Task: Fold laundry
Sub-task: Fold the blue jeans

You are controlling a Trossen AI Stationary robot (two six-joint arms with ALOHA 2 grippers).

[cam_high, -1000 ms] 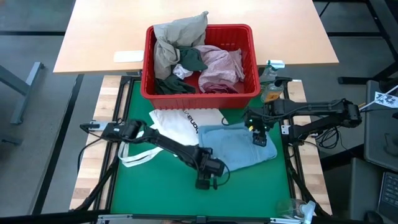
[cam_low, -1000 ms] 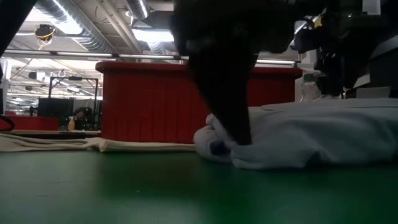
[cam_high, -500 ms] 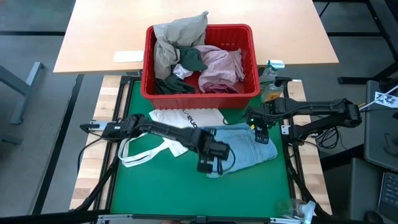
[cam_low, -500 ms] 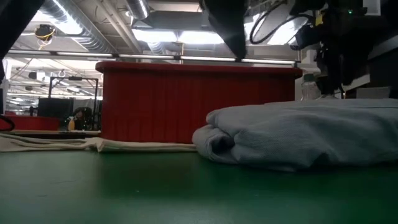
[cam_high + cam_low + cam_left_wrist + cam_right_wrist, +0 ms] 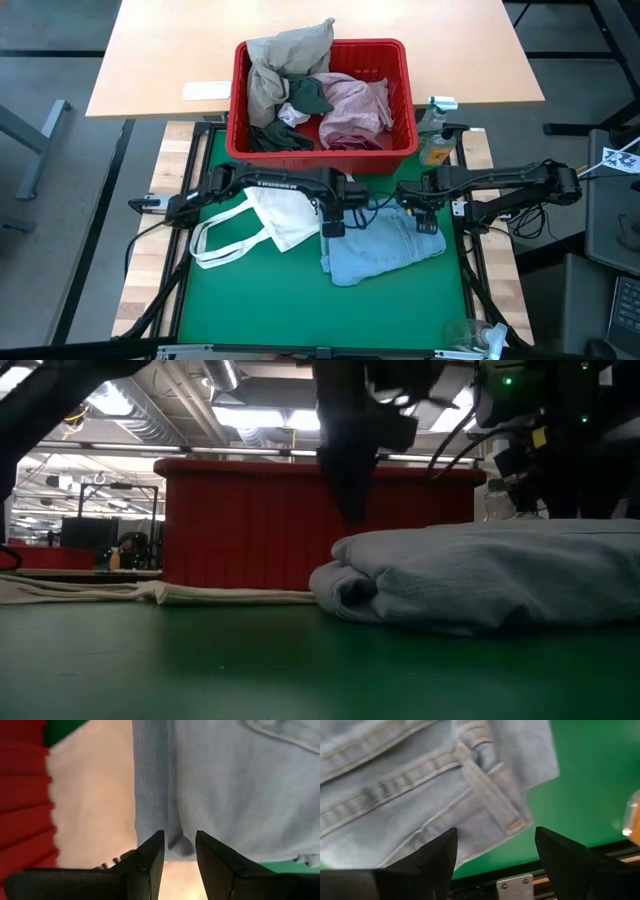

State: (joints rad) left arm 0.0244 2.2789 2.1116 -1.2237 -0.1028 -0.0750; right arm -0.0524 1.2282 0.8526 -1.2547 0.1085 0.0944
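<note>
A folded light-blue denim garment (image 5: 385, 248) lies on the green mat (image 5: 250, 305), its rolled fold (image 5: 345, 588) toward the near left. My left gripper (image 5: 333, 222) hangs open above the garment's far left edge (image 5: 150, 795), clear of the cloth (image 5: 470, 575), beside the white tote bag (image 5: 270, 215). My right gripper (image 5: 425, 220) stands partly open, pointing down over the garment's waistband end (image 5: 485, 785). More laundry, khaki (image 5: 285, 55), dark green (image 5: 310, 95) and pink (image 5: 355, 105), fills the red basket (image 5: 400, 150) behind.
The red basket stands at the mat's far edge, on the seam with a wooden table (image 5: 170, 60). The tote bag's loop handles (image 5: 215, 250) trail toward the mat's left. A bottle with orange contents (image 5: 435, 140) stands at the far right. Bare green mat lies near me.
My left gripper has risen from the garment's rolled near-left fold and swung toward the far edge, now hanging over the garment's far left edge. The garment keeps its folded shape and place. My right gripper has sunk a little over the waistband end.
</note>
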